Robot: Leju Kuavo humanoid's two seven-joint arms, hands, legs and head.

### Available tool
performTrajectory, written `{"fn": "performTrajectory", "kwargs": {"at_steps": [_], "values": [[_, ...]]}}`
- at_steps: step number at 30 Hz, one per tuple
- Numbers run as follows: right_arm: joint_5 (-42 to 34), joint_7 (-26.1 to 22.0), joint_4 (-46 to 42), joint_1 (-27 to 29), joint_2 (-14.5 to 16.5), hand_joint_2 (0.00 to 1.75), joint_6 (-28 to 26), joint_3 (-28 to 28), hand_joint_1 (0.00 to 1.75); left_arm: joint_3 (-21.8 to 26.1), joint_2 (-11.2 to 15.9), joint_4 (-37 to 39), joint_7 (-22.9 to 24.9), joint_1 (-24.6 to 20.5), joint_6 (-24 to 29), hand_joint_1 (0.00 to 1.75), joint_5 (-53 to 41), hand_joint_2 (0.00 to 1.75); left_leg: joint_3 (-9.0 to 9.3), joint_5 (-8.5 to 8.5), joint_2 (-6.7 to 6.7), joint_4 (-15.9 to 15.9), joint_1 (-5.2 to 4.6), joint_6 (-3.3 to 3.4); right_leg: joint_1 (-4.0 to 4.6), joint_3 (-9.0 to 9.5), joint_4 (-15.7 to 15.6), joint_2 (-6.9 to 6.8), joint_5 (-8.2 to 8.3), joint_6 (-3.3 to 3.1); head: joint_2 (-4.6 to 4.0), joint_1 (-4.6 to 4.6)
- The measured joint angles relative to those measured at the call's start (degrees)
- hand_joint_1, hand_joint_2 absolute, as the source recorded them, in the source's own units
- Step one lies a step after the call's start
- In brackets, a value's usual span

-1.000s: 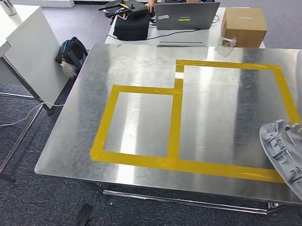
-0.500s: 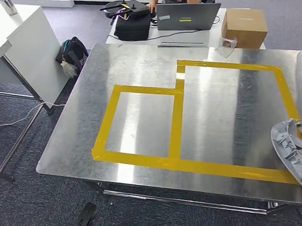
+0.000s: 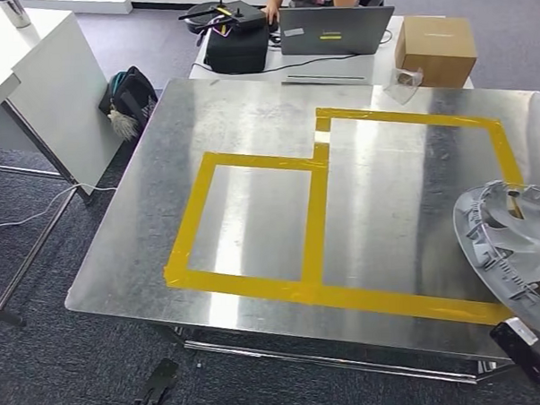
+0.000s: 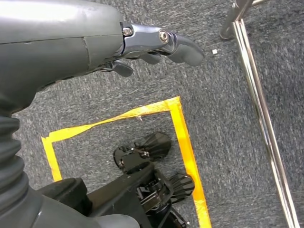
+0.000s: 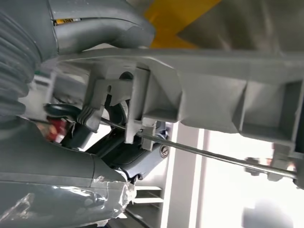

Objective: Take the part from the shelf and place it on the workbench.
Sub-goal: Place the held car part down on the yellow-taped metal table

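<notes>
right hand grips the grey part at lower right, overhanging the workbench edge; released here, it could tip off. left hand hangs empty, fingers apart.

Beyond the far edge: open grey laptop, brown cardboard box, black fabric bag. Left: white table, dark backpack on grey carpet.

Bright overhead glare on workbench; right wrist view blurry.

shiny metal workbench bears yellow tape outlining two adjoining rectangles.
</notes>
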Motion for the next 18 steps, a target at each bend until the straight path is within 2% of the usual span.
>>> {"fn": "performTrajectory", "kwargs": {"at_steps": [7, 11, 14, 18], "values": [[1.65, 5.90, 2.81, -0.77, -8.93, 1.75, -4.20, 20.00, 1.75, -1.40, -0.52, -0.01, 1.31, -1.15, -1.33, 0.00, -1.59, 1.75, 0.03, 0.03, 0.04, 0.00, 0.00, 0.03, 0.01, -0.02, -0.01, 0.05, 0.07, -0.01, 0.00, 0.00], [2.06, 7.24, 4.44, -2.83, -12.33, 1.75, -4.52, 30.21, 1.75, -2.19, -0.87, -0.02, 1.69, -1.81, -1.90, 0.00, -2.01, 1.75, 0.05, 0.05, 0.05, 0.00, 0.00, 0.06, 0.01, -0.03, -0.02, 0.03, 0.08, -0.02, 0.00, -0.01], [1.82, 7.58, 5.29, -3.74, -13.91, 1.75, -4.70, 34.78, 1.75, -2.42, -0.98, -0.02, 1.70, -1.94, -2.03, 0.00, -2.14, 1.75, 0.04, 0.06, 0.03, 0.00, 0.00, 0.07, 0.01, -0.02, -0.01, -0.02, 0.08, -0.02, 0.00, -0.01], [0.24, 9.53, 6.13, -4.34, -16.07, 1.75, -5.53, 38.12, 1.75, -2.57, -0.98, -0.02, 1.69, -1.96, -1.96, 0.00, -2.15, 1.75, 0.03, 0.06, 0.03, 0.00, 0.00, 0.07, 0.01, -0.01, -0.05, -0.02, 0.08, -0.02, 0.00, -0.01]]}}
